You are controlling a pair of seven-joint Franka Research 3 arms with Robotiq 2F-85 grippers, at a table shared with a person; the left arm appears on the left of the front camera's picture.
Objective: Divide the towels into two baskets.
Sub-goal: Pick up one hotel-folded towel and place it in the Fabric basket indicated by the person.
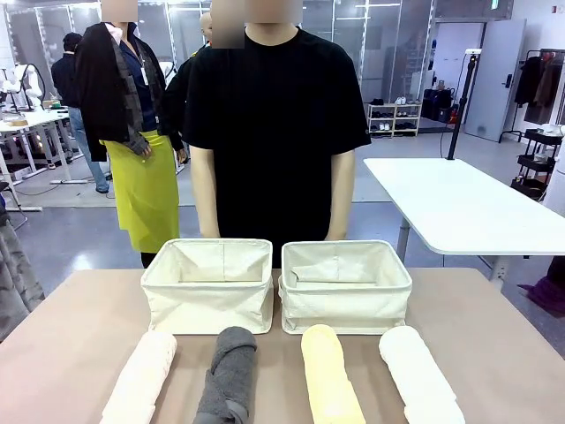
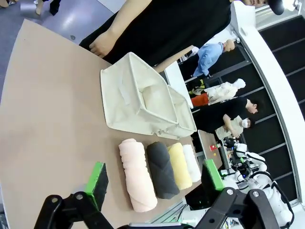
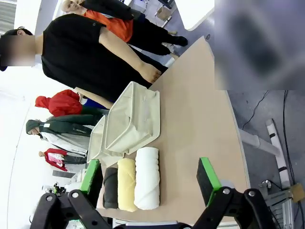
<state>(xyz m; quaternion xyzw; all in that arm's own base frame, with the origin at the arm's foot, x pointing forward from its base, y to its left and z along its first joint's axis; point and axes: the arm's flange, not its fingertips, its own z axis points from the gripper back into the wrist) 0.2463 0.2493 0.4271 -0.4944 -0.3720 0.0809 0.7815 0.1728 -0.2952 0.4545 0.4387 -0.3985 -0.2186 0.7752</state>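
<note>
While I watch the front view, the left basket and right basket stand just beside each other on the table, before a person in black. Nearer me, left to right, lie the pink towel, grey towel, yellow towel and white towel. In the left wrist view, my left gripper hangs short of that row, jaws wide apart. In the right wrist view, my right gripper is likewise spread wide, with the white towel nearest its middle.
</note>
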